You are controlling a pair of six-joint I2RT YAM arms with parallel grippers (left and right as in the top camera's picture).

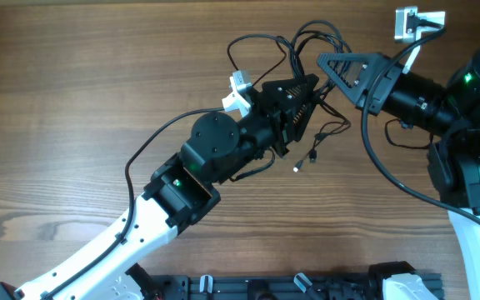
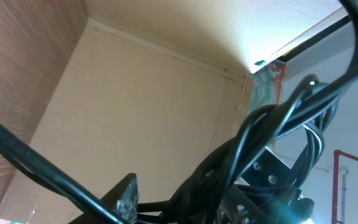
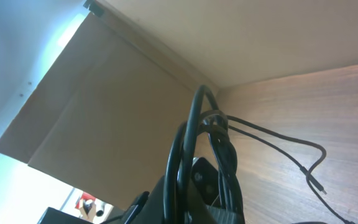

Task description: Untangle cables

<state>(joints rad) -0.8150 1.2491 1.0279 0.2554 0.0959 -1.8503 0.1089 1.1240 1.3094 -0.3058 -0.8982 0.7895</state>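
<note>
The cables are bunching in a knot between the two grippers, with plug ends dangling just below the left gripper, well above the table. The right gripper appears to be clamping the bundle. Cords are hiding the left's jaws, so its grip cannot be told. Pulling apart risks tightening the knot or snagging a plug.

Smooth brown wood-grain table with a low sheen, beneath thin black cables whose rubbery jackets catch small glints of light. Over the table's middle, the left claw and right claw show matt black plastic, with fine ridges on the left one's body. Toward the table's near edge, the arm shells are glossy white plastic, and the round joint housings look satin black.
</note>
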